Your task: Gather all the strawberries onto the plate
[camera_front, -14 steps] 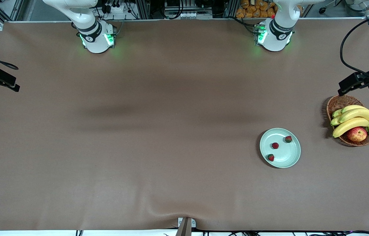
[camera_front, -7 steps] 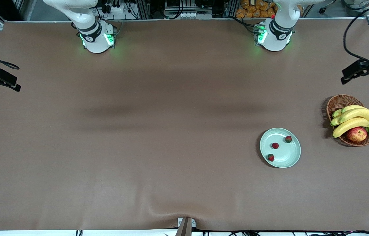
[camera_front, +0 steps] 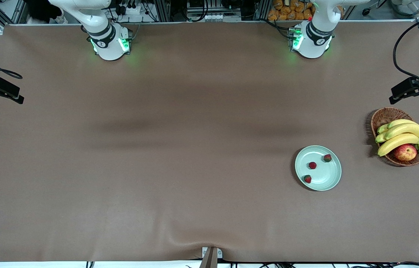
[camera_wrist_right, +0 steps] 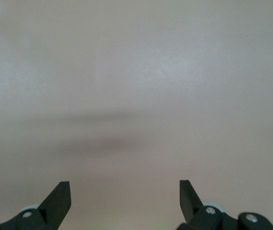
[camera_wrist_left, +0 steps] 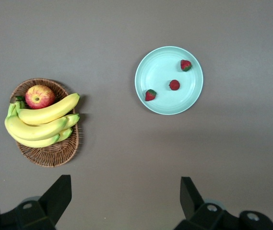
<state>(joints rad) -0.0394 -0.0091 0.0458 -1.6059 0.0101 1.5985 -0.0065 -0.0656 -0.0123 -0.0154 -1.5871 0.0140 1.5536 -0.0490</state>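
Observation:
The pale mint-green plate (camera_front: 325, 175) (camera_wrist_left: 159, 72) lies on the brown table toward the left arm's end. Three strawberries lie in it: one (camera_front: 312, 165) (camera_wrist_left: 174, 85) near the middle, one (camera_front: 327, 158) (camera_wrist_left: 186, 65) by the rim, one (camera_front: 307, 179) (camera_wrist_left: 150, 95) at the rim nearest the front camera. My left gripper (camera_front: 394, 98) (camera_wrist_left: 125, 184) hangs open and empty high over the bare table beside the basket. My right gripper (camera_front: 18, 99) (camera_wrist_right: 125, 188) waits open and empty over bare table at the right arm's end.
A brown wicker basket (camera_front: 383, 117) (camera_wrist_left: 50, 155) stands beside the plate, closer to the table's edge at the left arm's end. It holds a bunch of bananas (camera_front: 402, 134) (camera_wrist_left: 40, 124) and a red-yellow apple (camera_front: 405, 152) (camera_wrist_left: 39, 96).
My left gripper has drifted a little toward the table's edge at the left arm's end. The plate, the strawberries and the right arm have stayed put.

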